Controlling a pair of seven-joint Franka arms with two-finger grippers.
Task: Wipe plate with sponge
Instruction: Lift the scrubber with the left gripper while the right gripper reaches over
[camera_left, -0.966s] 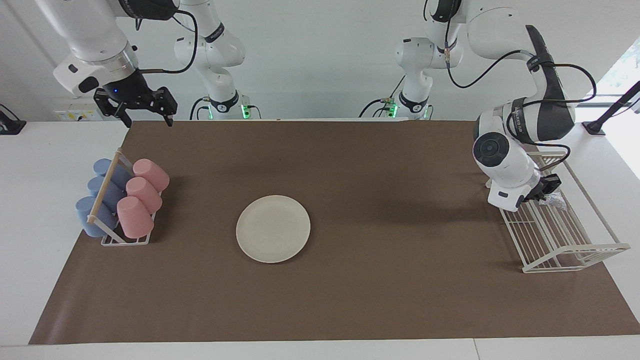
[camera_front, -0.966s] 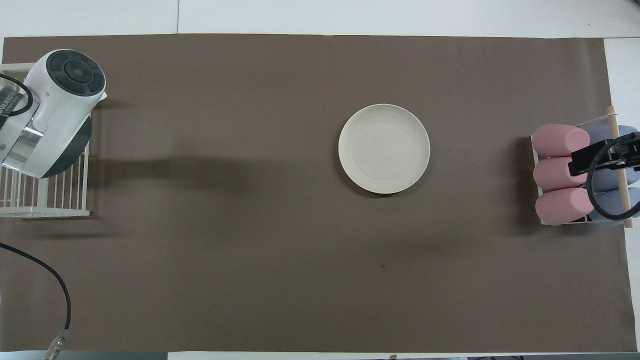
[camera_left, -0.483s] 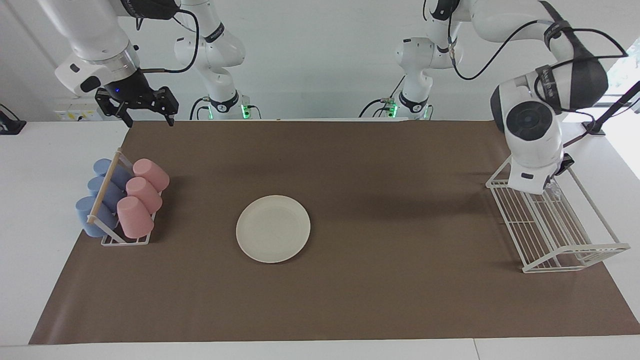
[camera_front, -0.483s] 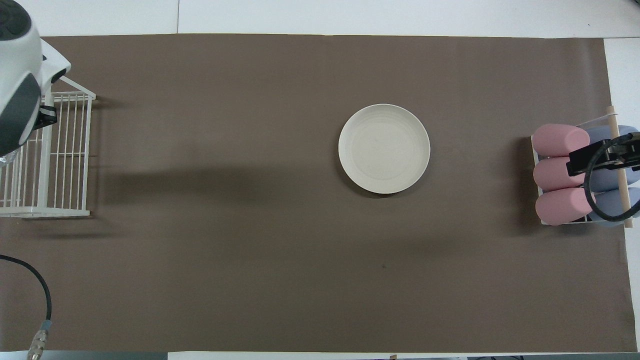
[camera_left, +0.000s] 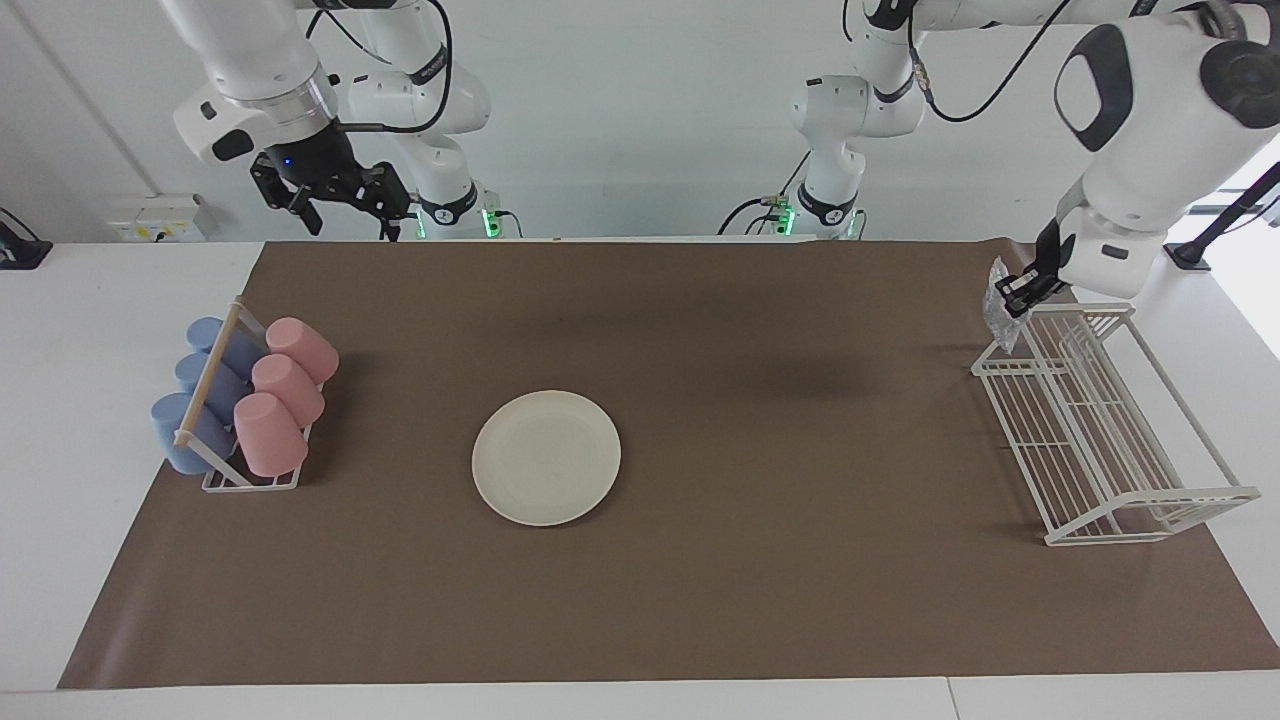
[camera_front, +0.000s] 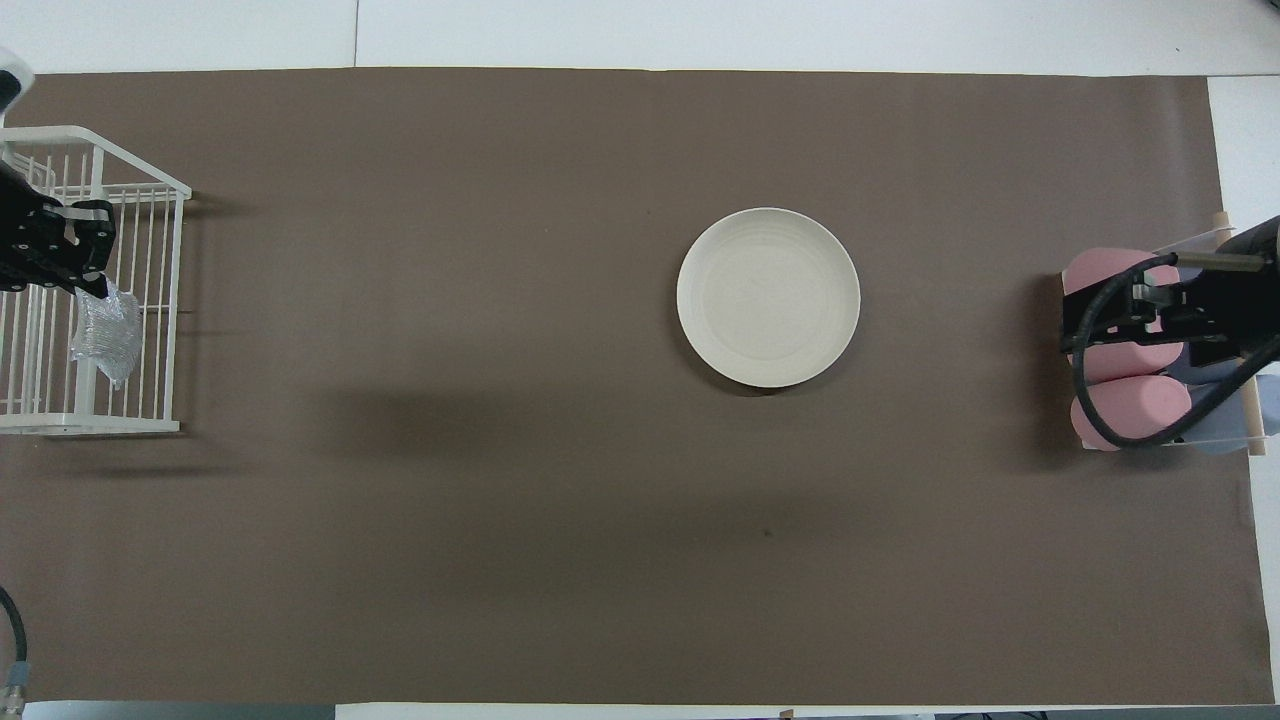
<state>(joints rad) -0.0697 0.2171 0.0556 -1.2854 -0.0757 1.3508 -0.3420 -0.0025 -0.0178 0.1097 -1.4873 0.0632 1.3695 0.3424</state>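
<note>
1. The left gripper (camera_left: 1012, 292) is clamped on the sponge (camera_left: 998, 312), which hangs below the fingertips, in the air over the robot-side corner of the white wire rack (camera_left: 1100, 430) at the left arm's end of the table.
2. In the overhead view the sponge (camera_front: 103, 335) shows at about nine o'clock, over the rack's bars, with the left gripper (camera_front: 70, 262) just above it in the picture.
3. The right gripper (camera_left: 345, 205) hangs with its jaws apart, up over the cup holder at the right arm's end; that arm is moving too.
4. The step in hand appears to be carrying the sponge off the rack; wiping has not begun.
5. The plate (camera_left: 546, 457) lies flat and bare on the mat, at about three o'clock from the sponge in the overhead view and well apart from it.
6. The next move would call for a carry in over the mat, then holding the sponge out to the right gripper.
7. The mat between rack and plate is open. The rack's raised rim under the sponge is the one edge to clear.
8. The cup holder (camera_left: 240, 410) with pink and blue cups sits well apart from the plate, toward the right arm's end, out of the likely path.
</note>
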